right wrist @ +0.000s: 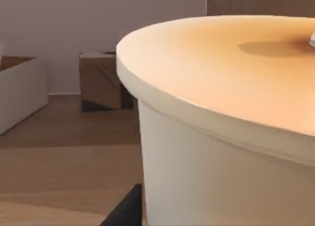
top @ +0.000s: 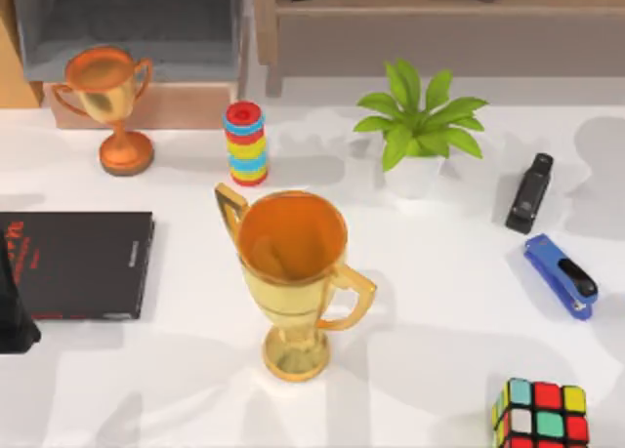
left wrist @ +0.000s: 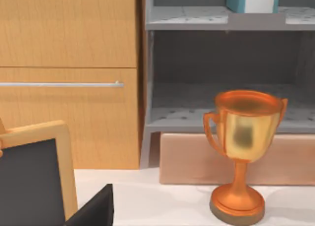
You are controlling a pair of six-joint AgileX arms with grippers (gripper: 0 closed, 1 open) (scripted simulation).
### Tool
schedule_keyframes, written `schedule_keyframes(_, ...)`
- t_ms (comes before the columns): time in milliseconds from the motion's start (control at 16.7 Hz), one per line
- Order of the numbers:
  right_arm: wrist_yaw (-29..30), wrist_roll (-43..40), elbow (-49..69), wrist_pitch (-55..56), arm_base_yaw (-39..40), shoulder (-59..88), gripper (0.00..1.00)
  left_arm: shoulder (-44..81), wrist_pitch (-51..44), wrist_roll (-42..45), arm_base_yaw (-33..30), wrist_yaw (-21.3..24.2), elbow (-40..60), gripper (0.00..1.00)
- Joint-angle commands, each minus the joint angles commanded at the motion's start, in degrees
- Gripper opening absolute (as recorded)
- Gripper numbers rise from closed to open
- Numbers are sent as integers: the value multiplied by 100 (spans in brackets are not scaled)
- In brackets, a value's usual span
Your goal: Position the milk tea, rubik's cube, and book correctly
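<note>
Down at 5 o'clock on the white desk (top: 439,292), the black-framed rubik's cube with mixed coloured squares (top: 542,414) is sitting on the right side, so the right arm is likely nearer. Neither arm's jaws are letting me tell their state.

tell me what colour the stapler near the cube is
Blue, with a dark patch on top; the stapler shows best in the top view, behind the rubik's cube.

Rubik's cube (top: 542,415) at table's front-right edge
</note>
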Motion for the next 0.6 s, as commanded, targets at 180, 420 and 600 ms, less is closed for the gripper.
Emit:
schedule_keyframes(180, -450, -174, -79, 77, -102, 398, 0, 0, 0, 0, 0, 0, 0, 100)
schedule_keyframes(420, -606, -242, -93, 89, -115, 518, 0, 0, 0, 0, 0, 0, 0, 100)
schedule_keyframes(600, -595, -226, -77, 89, -86, 510, 0, 0, 0, 0, 0, 0, 0, 100)
